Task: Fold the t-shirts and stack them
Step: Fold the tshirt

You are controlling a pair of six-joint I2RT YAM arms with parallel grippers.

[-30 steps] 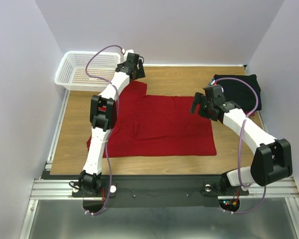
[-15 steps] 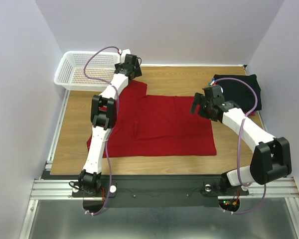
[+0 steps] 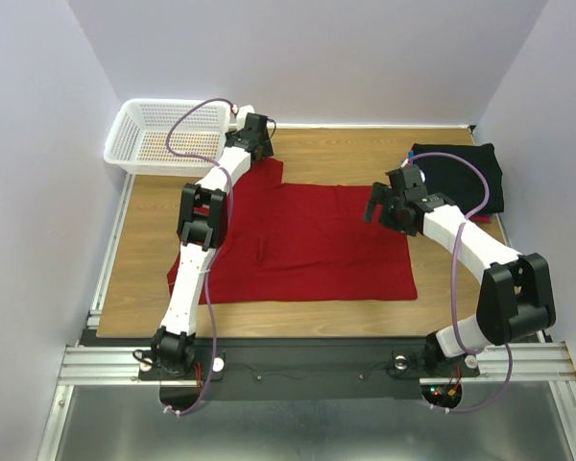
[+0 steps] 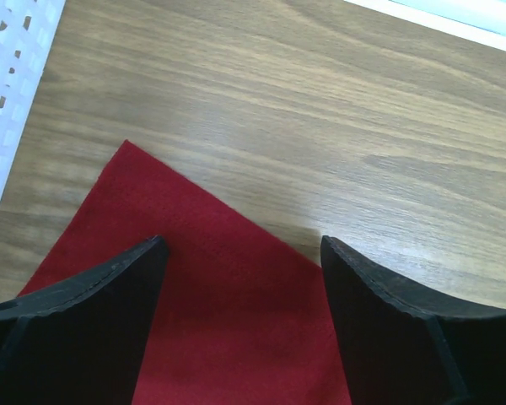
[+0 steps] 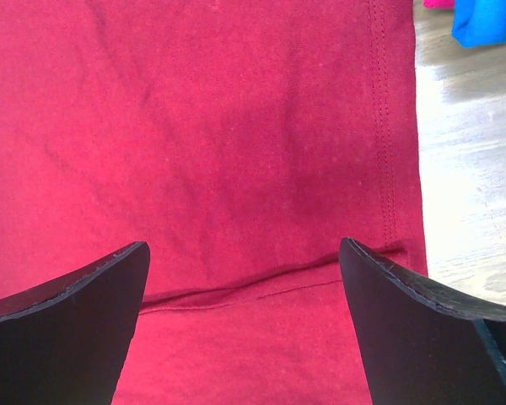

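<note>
The left arm (image 3: 187,288) and right arm (image 3: 475,252) are white with black joints (image 3: 200,216), black fingers (image 4: 84,337) and purple cables (image 3: 184,115), one looping at eleven o'clock.

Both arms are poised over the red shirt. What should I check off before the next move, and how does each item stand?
1. Jaws of the left gripper open: ok.
2. Sleeve edge of the red t-shirt below the left gripper: ok.
3. Jaws of the right gripper open: ok.
4. Stitched hem side below the right gripper: ok.
5. Fingers touching the cloth: right no, left cannot tell.
6. Shirt spread flat: ok, one small wrinkle left of centre.
</note>
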